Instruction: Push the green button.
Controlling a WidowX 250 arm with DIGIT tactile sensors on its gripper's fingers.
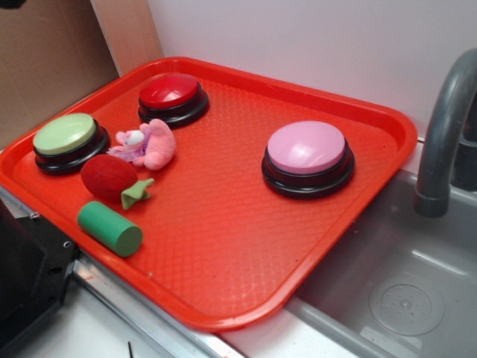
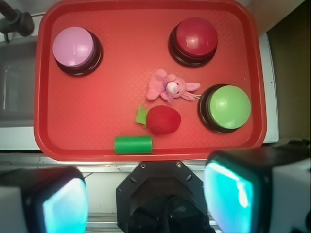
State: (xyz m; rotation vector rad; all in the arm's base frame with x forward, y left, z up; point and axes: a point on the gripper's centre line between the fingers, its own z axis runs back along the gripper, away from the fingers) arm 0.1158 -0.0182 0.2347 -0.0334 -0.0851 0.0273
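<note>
The green button [image 1: 65,134] is a pale olive dome on a black base at the left end of the red tray [image 1: 223,224]. In the wrist view the green button [image 2: 230,107] lies at the right of the tray [image 2: 97,107]. My gripper [image 2: 146,204] hangs high above, back from the tray's near rim and over the black robot base. It is open, its teal-padded fingers [image 2: 233,194] wide apart with nothing between them. The gripper does not show in the exterior view.
On the tray are a pink button [image 1: 307,148], a red button [image 1: 170,91], a pink plush toy [image 1: 149,143], a red strawberry [image 1: 109,177] and a green cylinder [image 1: 109,228]. A grey faucet [image 1: 443,127] and sink [image 1: 402,298] lie to the right.
</note>
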